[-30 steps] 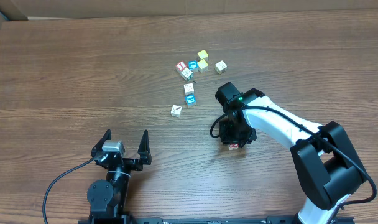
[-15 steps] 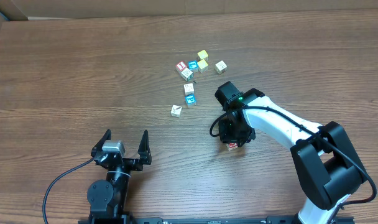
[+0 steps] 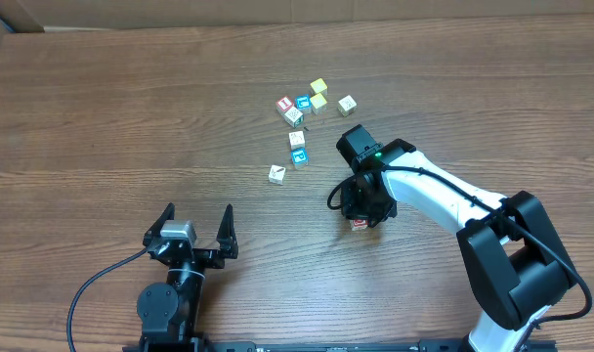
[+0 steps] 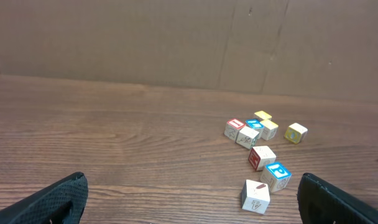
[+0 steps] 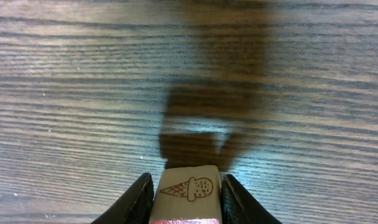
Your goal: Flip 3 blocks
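Bright, even light falls from above on the brown wood-grain desk (image 3: 131, 117), and the overhead view is crisp. In the right wrist view a dark, soft-edged shadow with a pale glare patch lies beyond the pale wooden cube with an ice-cream drawing (image 5: 188, 186). The black fingers (image 4: 52, 202) of the left pincer (image 4: 192, 193) look blurred at the left wrist view's lower corners.
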### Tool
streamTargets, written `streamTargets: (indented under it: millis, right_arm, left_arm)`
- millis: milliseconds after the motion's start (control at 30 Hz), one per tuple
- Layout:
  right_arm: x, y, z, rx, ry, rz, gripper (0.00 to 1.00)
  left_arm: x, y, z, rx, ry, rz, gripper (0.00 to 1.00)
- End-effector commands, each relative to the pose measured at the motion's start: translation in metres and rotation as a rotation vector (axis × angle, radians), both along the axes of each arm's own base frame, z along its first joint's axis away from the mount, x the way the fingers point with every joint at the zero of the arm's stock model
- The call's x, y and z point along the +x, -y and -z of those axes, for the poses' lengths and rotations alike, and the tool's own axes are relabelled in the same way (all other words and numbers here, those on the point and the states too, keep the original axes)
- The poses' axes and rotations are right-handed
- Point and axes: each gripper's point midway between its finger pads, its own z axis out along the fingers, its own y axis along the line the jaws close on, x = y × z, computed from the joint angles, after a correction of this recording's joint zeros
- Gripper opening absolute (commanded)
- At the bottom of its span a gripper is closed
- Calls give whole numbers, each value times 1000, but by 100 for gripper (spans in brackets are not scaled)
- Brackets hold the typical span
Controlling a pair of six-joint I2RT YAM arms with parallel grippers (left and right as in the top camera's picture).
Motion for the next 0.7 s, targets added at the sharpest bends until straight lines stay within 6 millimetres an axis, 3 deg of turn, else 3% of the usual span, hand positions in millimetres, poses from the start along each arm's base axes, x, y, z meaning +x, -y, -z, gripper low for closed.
streamTargets:
  millis: [0, 67, 133, 167, 300, 533, 667]
  right_arm:
    - [2, 0, 0, -1, 7, 23, 33]
    - [2, 0, 0, 0, 7, 23, 36]
    - [2, -1, 0, 3, 4, 23, 64]
    - [2, -1, 0, 3, 6, 21, 73]
    - [20, 1, -24, 12, 24, 11, 73]
    - [79, -18, -117, 111, 188, 8, 71]
    - [101, -38, -135, 177, 286, 40, 68]
  left_arm:
    - [0, 1, 1, 16, 3, 7, 100]
    - [0, 1, 1, 16, 3, 7, 100]
    - [0, 1, 1, 16, 3, 7, 100]
    - [0, 1, 1, 16, 3, 7, 100]
    - [0, 1, 1, 16, 3, 7, 100]
    - [0, 1, 1, 16, 3, 7, 100]
    - [0, 1, 1, 16, 3, 7, 100]
